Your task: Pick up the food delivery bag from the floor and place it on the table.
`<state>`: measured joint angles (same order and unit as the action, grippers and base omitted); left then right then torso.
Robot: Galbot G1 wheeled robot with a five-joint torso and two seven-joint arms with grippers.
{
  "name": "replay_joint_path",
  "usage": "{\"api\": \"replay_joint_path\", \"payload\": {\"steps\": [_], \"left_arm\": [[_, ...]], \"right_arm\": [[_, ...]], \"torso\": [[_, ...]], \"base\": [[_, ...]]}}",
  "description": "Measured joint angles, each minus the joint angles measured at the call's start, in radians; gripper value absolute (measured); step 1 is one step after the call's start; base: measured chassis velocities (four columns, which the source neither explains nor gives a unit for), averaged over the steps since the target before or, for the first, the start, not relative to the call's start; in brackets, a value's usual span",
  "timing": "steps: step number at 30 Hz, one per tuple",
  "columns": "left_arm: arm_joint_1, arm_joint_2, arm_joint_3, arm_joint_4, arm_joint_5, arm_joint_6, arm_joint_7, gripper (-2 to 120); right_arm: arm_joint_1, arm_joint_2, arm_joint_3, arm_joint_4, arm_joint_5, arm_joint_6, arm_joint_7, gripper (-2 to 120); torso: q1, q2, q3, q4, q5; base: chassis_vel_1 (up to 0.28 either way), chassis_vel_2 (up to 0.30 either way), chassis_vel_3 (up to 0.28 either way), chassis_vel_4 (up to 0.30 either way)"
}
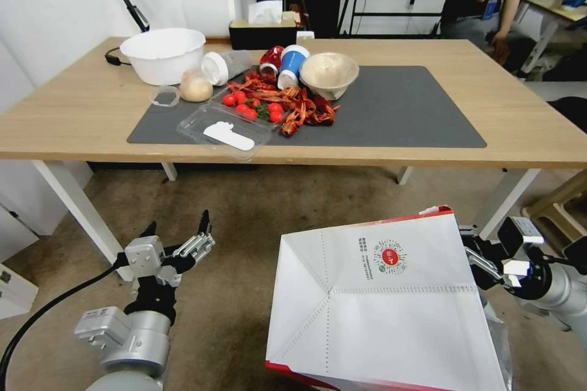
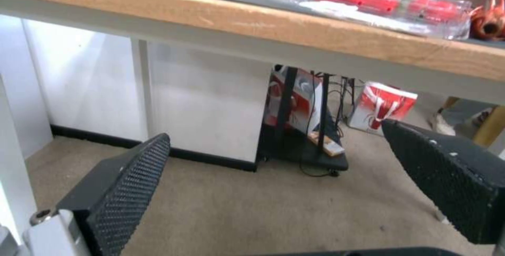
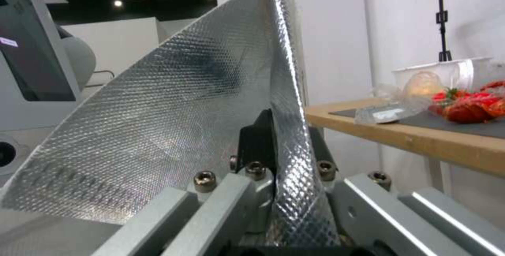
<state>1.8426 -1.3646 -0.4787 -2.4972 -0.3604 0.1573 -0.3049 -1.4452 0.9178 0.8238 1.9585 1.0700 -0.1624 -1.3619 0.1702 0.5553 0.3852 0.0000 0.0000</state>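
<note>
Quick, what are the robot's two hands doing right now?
Left gripper: open, holding nothing, in front of the table.
Right gripper: shut on the food delivery bag's foil-lined edge, in front of the table.

The food delivery bag [image 1: 391, 305] runs off the head view's lower edge; its wall apparently hides the right gripper's [image 1: 483, 263] fingertips.

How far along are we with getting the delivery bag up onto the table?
Done: the right gripper is clamped on the edge of the food delivery bag, its foil lining pinched between the fingers. In hand: the bag is tilted in front of the robot, apparently lifted, below the table top. Left: raising it and setting it down. The left gripper hangs open and empty over the floor.
</note>
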Motion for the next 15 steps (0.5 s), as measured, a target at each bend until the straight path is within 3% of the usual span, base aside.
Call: {"api": "replay_joint_path", "payload": {"steps": [15], "left_arm": [[0.005,-0.003,0.003,-0.002,0.006,-0.007,0.001,100]], "right_arm": [[-0.006,-0.001,0.007,0.006,0.000,0.000,0.001,0]], "torso": [[0.025,0.065,0.039,0.0000,-0.0001]], "base": [[0.000,0.000,0.000,0.000]]}}
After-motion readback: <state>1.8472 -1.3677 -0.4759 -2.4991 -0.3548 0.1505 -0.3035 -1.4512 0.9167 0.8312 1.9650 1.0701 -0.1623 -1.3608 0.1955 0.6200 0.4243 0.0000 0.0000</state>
